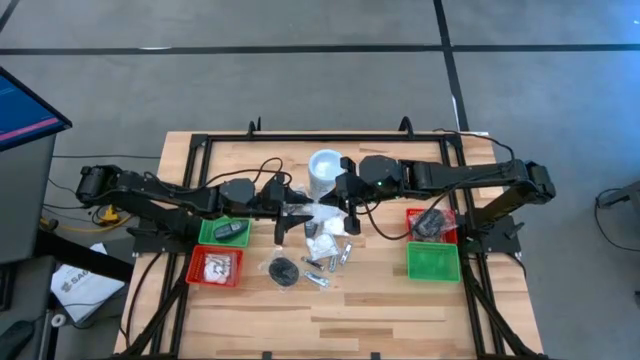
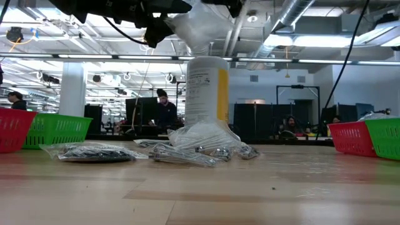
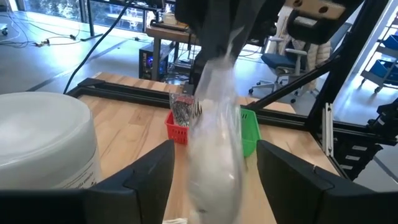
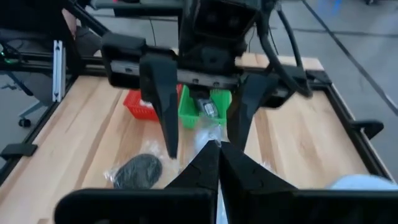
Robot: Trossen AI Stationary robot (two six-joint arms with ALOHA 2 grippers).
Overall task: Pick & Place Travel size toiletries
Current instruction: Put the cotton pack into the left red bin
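From above, the right gripper and left gripper meet over the pile. The right wrist view shows its fingers pinched on a clear packet. In the left wrist view, that packet hangs lengthwise between spread fingers.
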